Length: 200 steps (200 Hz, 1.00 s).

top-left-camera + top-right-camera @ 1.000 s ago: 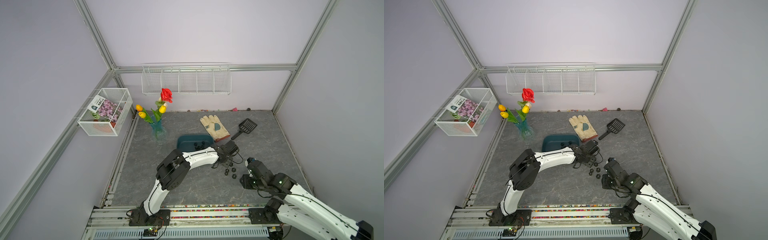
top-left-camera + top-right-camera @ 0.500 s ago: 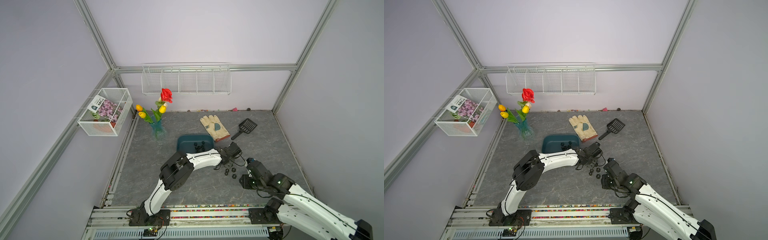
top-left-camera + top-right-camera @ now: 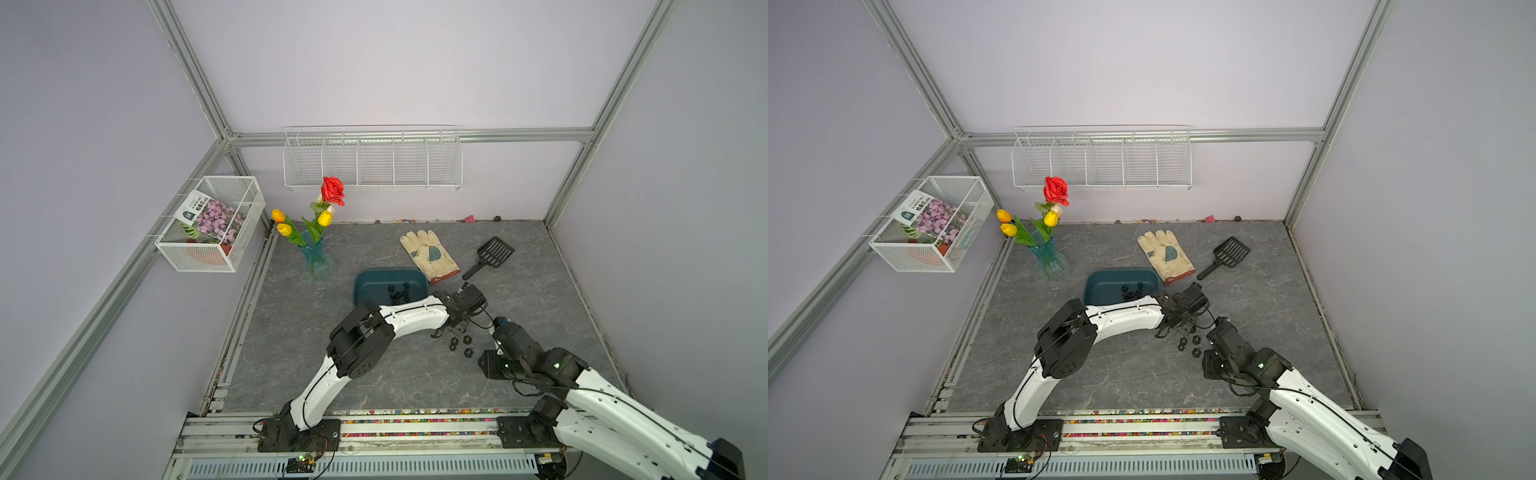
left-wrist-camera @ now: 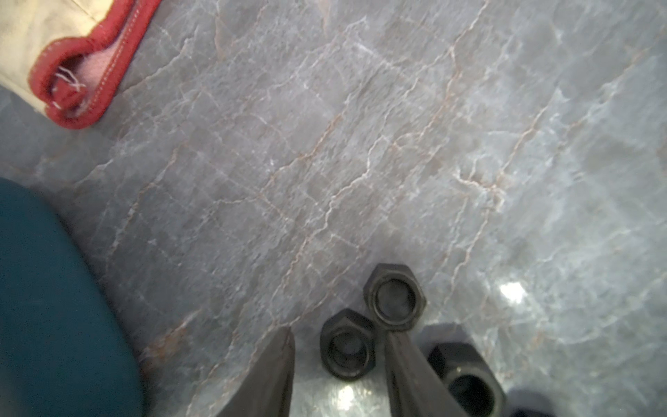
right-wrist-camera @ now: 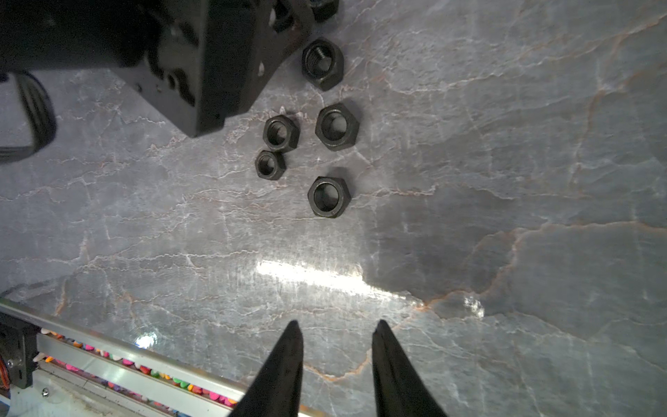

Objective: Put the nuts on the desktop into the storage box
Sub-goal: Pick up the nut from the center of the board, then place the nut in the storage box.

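Observation:
Several small black nuts [image 5: 337,126] lie in a loose cluster on the grey veined desktop [image 3: 374,374], seen in both top views [image 3: 1187,345]. My left gripper [image 4: 339,335] is down at that cluster, open, with one nut [image 4: 348,348] between its fingers and a gap still on one side. A second nut [image 4: 395,296] lies just past one fingertip. My right gripper [image 5: 335,326] hovers open and empty just right of the cluster. The teal storage box [image 3: 390,276] behind the left arm holds several nuts [image 3: 399,293].
A cream work glove [image 3: 428,255] with a red cuff and a black slotted scoop [image 3: 490,255] lie behind the box. A glass vase of flowers [image 3: 316,257] stands to its left. White wire baskets [image 3: 372,160] hang on the walls. The arm rail [image 3: 415,424] lines the front edge.
My left gripper has moved slightly right over the nut cluster. The right arm has barely shifted.

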Each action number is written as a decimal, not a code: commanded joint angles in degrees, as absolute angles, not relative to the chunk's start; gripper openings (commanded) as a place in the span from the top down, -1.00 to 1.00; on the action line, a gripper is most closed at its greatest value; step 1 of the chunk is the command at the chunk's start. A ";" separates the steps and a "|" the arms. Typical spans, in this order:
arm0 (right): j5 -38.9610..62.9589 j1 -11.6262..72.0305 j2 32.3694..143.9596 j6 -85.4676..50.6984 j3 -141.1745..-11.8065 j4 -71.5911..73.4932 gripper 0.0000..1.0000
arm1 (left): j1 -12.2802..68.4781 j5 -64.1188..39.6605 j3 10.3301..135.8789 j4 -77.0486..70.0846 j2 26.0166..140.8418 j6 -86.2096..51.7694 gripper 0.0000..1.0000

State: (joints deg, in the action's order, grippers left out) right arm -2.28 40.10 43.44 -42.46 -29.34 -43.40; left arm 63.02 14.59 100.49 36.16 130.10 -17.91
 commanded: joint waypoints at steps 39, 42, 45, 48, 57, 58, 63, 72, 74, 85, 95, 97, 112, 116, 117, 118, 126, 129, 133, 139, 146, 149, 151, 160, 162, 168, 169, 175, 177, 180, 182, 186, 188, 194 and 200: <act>-2.47 39.38 43.59 -42.72 -28.31 -43.07 0.29 | 63.11 13.36 101.35 38.32 132.17 -17.99 0.27; -2.46 39.34 43.59 -42.76 -28.30 -43.09 0.29 | 63.13 13.41 101.21 38.32 132.14 -18.01 0.27; -2.46 39.31 43.53 -42.74 -28.38 -43.15 0.29 | 63.15 13.41 101.16 38.31 131.98 -18.02 0.28; -2.46 39.36 43.51 -42.75 -28.41 -43.15 0.29 | 63.13 13.38 100.99 38.24 131.93 -18.02 0.28; -2.42 39.36 43.46 -42.71 -28.54 -43.16 0.29 | 63.11 13.36 100.60 38.23 131.76 -18.18 0.30; -2.40 39.37 43.44 -42.71 -28.51 -43.16 0.29 | 63.11 13.36 100.58 38.23 131.71 -18.19 0.30; -2.40 39.37 43.40 -42.74 -28.54 -43.24 0.29 | 63.14 13.43 100.33 38.23 131.58 -18.28 0.32; -2.41 39.31 43.33 -42.80 -28.54 -43.24 0.29 | 63.14 13.47 99.95 38.23 131.36 -18.41 0.36; -2.38 39.36 43.33 -42.80 -28.54 -43.31 0.29 | 63.14 13.52 99.87 38.23 131.26 -18.36 0.36; -2.33 39.35 43.17 -42.80 -28.54 -43.24 0.29 | 63.11 13.79 99.37 38.23 130.91 -18.54 0.39; -2.22 39.37 43.11 -42.80 -28.56 -43.24 0.30 | 63.14 13.95 99.01 38.15 130.62 -18.63 0.43; -2.20 39.37 43.08 -42.80 -28.59 -43.24 0.29 | 63.12 13.99 98.91 38.15 130.54 -18.70 0.44; -1.94 39.30 42.86 -42.87 -28.53 -43.15 0.30 | 63.11 14.24 98.39 38.06 130.15 -18.86 0.53; -1.85 39.35 42.82 -42.89 -28.54 -43.09 0.30 | 63.12 14.32 98.27 38.06 129.98 -18.84 0.55; -1.80 39.32 42.81 -42.89 -28.55 -43.08 0.30 | 63.16 14.32 98.22 38.06 129.94 -18.87 0.56; -1.78 39.35 42.81 -42.89 -28.51 -43.07 0.30 | 63.17 14.32 98.20 38.01 129.92 -18.93 0.56; -1.68 39.36 42.55 -42.89 -28.54 -43.11 0.30 | 63.15 14.42 98.09 38.01 129.72 -18.90 0.61; -1.63 39.33 42.50 -42.93 -28.48 -43.07 0.30 | 63.16 14.50 98.06 38.05 129.66 -18.90 0.62; -1.54 39.31 42.36 -42.95 -28.49 -42.98 0.30 | 63.15 14.60 98.07 38.10 129.57 -18.90 0.63; -1.43 39.35 42.19 -43.02 -28.51 -43.00 0.30 | 63.12 14.67 98.01 38.21 129.42 -18.89 0.66; -1.32 39.36 41.97 -42.99 -28.50 -42.89 0.30 | 63.11 14.92 97.99 38.31 129.29 -18.83 0.68; -1.25 39.33 41.89 -42.98 -28.49 -42.81 0.30 | 63.11 15.08 97.93 38.36 129.17 -18.81 0.69; -1.24 39.32 41.80 -42.98 -28.52 -42.81 0.30 | 63.11 15.20 97.85 38.40 129.13 -18.81 0.69; -0.91 39.33 41.55 -42.98 -28.54 -42.51 0.30 | 63.12 15.67 97.77 38.57 128.60 -18.81 0.71; -0.82 39.34 41.57 -42.98 -28.56 -42.42 0.30 | 63.13 15.83 97.79 38.65 128.46 -18.79 0.71; -0.49 39.36 41.41 -42.98 -28.46 -42.18 0.30 | 63.11 16.21 97.79 38.80 128.02 -18.72 0.74; -0.47 39.37 41.40 -43.02 -28.43 -42.14 0.30 | 63.11 16.28 97.81 38.82 127.91 -18.77 0.74; -0.08 39.35 41.31 -42.94 -28.39 -41.67 0.30 | 63.16 16.83 97.81 39.01 127.33 -18.60 0.76; 0.02 39.30 41.29 -42.97 -28.39 -41.49 0.30 | 63.12 17.02 97.78 39.09 127.11 -18.60 0.76; 0.20 39.31 41.26 -42.91 -28.50 -41.31 0.30 | 63.10 17.30 97.74 39.20 126.75 -18.55 0.76; 0.36 39.36 41.30 -42.90 -28.50 -41.13 0.30 | 63.10 17.55 97.74 39.26 126.52 -18.55 0.76; 0.52 39.35 41.35 -42.89 -28.55 -40.86 0.30 | 63.08 17.96 97.73 39.43 125.93 -18.47 0.77; 0.72 39.33 41.39 -42.89 -28.61 -40.65 0.30 | 63.10 18.29 97.69 39.52 125.68 -18.50 0.76; 1.08 39.36 41.44 -42.81 -28.80 -40.21 0.30 | 63.08 19.24 97.88 39.80 124.71 -18.48 0.76; 1.30 39.29 41.53 -42.76 -28.89 -39.95 0.30 | 63.02 20.18 98.04 40.25 123.69 -18.43 0.76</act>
State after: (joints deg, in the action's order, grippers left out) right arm -0.43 39.62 41.89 -42.46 -29.32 -42.19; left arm 63.02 16.16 98.54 37.01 128.44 -18.59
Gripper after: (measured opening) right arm 0.353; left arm 0.240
